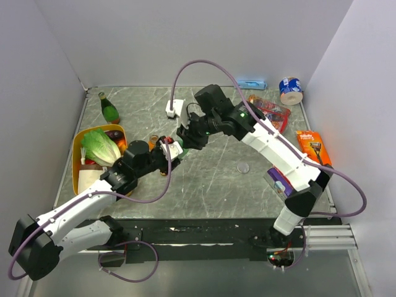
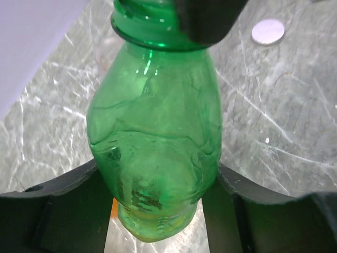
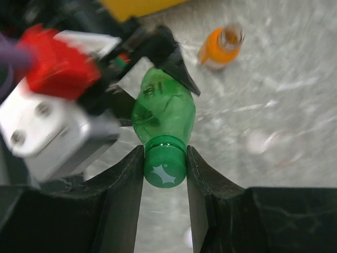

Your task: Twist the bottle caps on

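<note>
The right claw [image 3: 165, 158] pinched the green cap [image 3: 165, 167] from both sides, its fingers pressed against the cap's rim. The cap sat on the neck of the green bottle [image 3: 160, 113], which was held tilted over the middle of the worktop [image 1: 210, 185]. The left claw [image 2: 158, 195] was clamped around the bottle's lower body. Just left of the pair, the open-mouthed orange bottle [image 3: 220, 48] stood upright on the worktop. The clear cap [image 1: 244, 167] lay flat, well apart to the right. At the left edge sat a yellow tray [image 1: 77, 143] holding lettuce [image 1: 100, 147], with a dark-green bottle [image 1: 109, 109] beyond it.
</note>
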{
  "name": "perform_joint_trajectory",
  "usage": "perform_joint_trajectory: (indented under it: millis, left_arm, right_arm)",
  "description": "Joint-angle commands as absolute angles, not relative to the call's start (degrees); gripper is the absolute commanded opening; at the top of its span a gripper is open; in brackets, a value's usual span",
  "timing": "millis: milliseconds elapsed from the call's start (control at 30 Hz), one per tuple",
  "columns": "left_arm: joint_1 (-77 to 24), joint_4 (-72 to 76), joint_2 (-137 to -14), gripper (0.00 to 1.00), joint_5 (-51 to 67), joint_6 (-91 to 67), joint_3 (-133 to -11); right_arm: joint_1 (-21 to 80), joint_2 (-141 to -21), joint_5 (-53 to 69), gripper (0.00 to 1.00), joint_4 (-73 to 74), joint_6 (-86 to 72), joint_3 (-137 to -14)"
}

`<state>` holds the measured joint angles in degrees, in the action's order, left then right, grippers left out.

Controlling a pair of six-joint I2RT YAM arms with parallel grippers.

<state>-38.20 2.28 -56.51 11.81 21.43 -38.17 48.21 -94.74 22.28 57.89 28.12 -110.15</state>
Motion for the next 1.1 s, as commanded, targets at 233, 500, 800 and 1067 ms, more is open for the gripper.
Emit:
perform_joint_trajectory:
  millis: [233,500,800,1067]
  left_arm:
    - [-39.73,5.56,-55.11,0.01,9.49,19.51,-38.14]
    - [-39.64,0.18,-54.23,0.01,20.64,22.67,-37.79]
    - [-39.73,-12.55,-57.38,0.01,34.63,35.33,-43.05]
    - [-39.64,-14.32,-58.18,0.01,36.12,39.11,-44.73]
  right_arm:
    - [42.9,-95.19,28.46,0.73,63.62,14.66,-120.48]
    - [37.97,-84.21,39.35,0.85,65.83,31.78,-112.8]
    - [50.18,-69.0,25.85,0.74,54.67,68.62,-88.34]
    - [54.75,-70.22,24.87,0.7,53.53,75.32,-86.75]
